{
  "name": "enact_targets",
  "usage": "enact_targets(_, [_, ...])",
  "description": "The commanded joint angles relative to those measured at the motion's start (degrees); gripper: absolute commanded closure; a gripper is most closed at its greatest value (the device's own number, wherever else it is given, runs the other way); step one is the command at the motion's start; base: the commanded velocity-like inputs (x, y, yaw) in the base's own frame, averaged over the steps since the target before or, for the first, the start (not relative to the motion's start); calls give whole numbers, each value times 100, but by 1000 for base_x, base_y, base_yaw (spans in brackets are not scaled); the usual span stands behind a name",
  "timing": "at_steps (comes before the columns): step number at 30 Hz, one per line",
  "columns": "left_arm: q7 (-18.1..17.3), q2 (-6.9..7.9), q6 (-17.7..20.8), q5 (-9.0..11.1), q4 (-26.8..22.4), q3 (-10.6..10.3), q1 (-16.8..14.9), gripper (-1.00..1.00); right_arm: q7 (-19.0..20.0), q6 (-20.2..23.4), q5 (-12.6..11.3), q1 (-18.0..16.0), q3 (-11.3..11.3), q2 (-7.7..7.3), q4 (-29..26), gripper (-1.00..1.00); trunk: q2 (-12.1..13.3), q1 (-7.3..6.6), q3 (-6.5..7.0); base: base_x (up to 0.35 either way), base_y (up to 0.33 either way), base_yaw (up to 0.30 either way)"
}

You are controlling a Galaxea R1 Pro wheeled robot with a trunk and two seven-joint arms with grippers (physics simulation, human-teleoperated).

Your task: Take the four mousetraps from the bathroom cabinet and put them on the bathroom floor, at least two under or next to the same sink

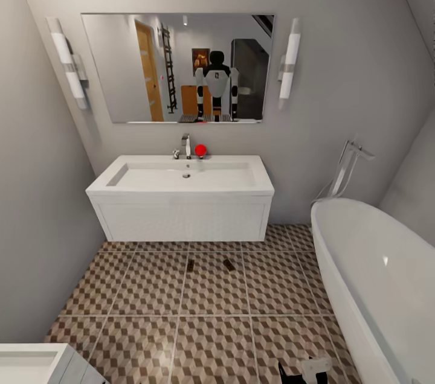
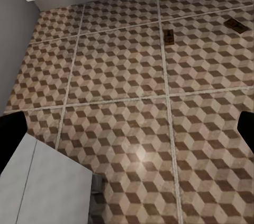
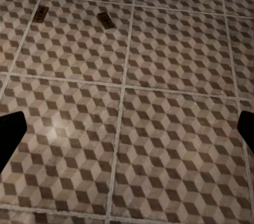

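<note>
Two mousetraps, small brown boards, lie side by side on the cube-patterned bathroom floor [image 1: 211, 311], just in front of the sink [image 1: 181, 206]: one [image 1: 190, 265] and another [image 1: 229, 264]. The left wrist view shows the pair [image 2: 169, 35] [image 2: 235, 25], and so does the right wrist view [image 3: 41, 14] [image 3: 105, 20]. My left gripper [image 2: 128, 134] is open above bare tiles, its dark fingertips [image 2: 10, 139] wide apart. My right gripper [image 3: 127, 131] is open too, with nothing between its fingers [image 3: 246, 129]. The cabinet is in view, but no other traps are.
The white oval bathtub [image 1: 374, 275] with a chrome tap fills the right side. A white tray-topped box [image 1: 36, 363] stands at the near left, also under my left gripper [image 2: 42, 187]. Grey walls close in left and behind. Part of my right arm [image 1: 305, 369] shows low.
</note>
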Motion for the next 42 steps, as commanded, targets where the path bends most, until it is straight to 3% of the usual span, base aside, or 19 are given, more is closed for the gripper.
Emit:
enact_targets(1, [12,-6,-29,38,23,-49,-10,-100,3,-17,0,-6,20,-2,6,-100,-12,4,-2,0,0,0])
enact_targets(42, [12,-6,-29,38,24,-51,-10,-100,-2,-17,0,-6,20,-5,3,-100,-12,4,360,0,0,0])
